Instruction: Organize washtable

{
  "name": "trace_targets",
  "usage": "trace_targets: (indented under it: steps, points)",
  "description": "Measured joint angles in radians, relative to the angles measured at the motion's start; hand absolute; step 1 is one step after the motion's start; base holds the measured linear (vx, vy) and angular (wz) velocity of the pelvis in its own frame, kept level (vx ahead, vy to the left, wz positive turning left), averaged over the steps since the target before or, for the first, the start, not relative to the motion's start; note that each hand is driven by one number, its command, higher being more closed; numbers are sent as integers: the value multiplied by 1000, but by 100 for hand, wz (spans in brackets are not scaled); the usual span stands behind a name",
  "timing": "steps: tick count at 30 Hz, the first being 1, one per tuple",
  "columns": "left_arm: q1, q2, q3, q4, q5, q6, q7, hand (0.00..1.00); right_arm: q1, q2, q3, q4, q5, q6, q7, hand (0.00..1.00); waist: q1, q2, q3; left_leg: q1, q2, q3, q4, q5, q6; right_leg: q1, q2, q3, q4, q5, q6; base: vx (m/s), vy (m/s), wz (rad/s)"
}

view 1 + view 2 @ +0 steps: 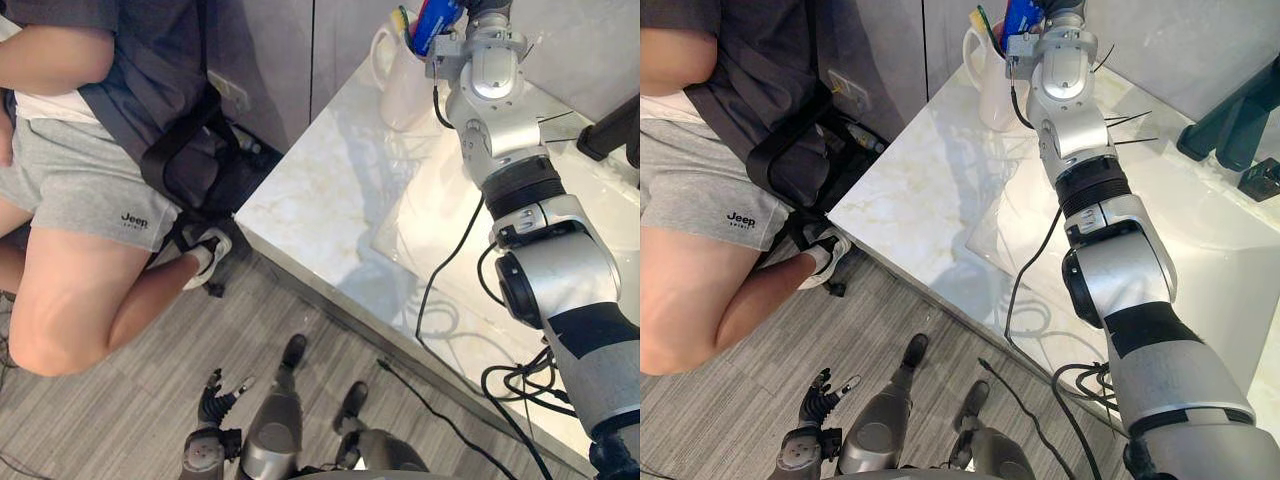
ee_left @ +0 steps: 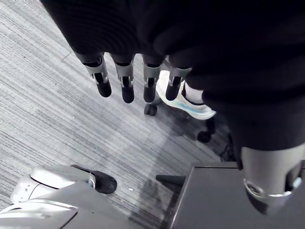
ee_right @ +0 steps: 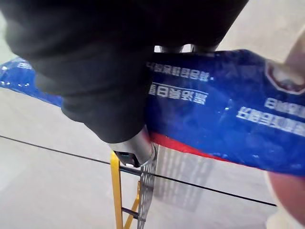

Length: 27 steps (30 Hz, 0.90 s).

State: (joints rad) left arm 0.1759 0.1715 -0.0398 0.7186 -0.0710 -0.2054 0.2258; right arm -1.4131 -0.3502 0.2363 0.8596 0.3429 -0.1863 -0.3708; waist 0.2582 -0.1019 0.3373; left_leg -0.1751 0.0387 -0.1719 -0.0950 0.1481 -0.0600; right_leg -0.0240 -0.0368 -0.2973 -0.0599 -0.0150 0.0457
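Washtable [image 1: 320,200]: pale marble, white cup [image 1: 398,85] at far corner.
Tube [image 3: 224,114]: blue, red stripe, at the cup's mouth, crosswise under right hand [image 3: 109,90], fingers opening over it.
Left hand [image 2: 126,83]: low above floor [image 2: 52,119], fingers straight, empty.

Right arm [image 1: 545,265] outstretched, right robot hand [image 3: 107,90] opening; left robot hand [image 1: 214,398] low, fingers [image 2: 127,82] relaxed.

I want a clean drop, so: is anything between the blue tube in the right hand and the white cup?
Nothing visible blocks it. The right hand holds the blue tube at the rim of the white cup; only a toothbrush standing in the cup, beside the tube, might crowd it.
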Motion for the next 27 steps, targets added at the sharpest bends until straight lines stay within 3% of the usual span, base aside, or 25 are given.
trace_targets:
  steps: [10,15,21,24,27]
  points:
    - [1,5,1,20,-7,2,-6,0,106,-14,-51,-141,0,-6,-2,0,-28,-2,-1,32,2,11,-1,0,0,26,-2,8,5,-1,0,-11,1,-3]
    - [1,11,1,32,-5,4,-10,0,125,-75,-79,-251,0,-12,-1,0,-55,-7,-5,43,3,16,-1,0,0,35,-1,11,4,-1,0,-7,0,-1]
    - [4,27,6,51,7,5,-29,0,169,-282,-71,-463,-32,-68,4,0,-104,-34,-67,51,2,36,-1,0,0,39,-2,29,-2,0,0,17,0,-7]
    - [3,28,30,76,41,6,-31,0,327,-409,-112,-646,-46,-104,18,0,-147,-49,-112,76,3,54,-1,0,0,55,-4,51,-4,0,0,14,0,-13]
    - [5,14,43,79,49,6,-33,0,599,-488,-402,-792,-81,-162,22,0,-194,-46,-167,87,6,79,-6,-11,6,54,-4,64,-9,-3,4,-43,-4,-21]
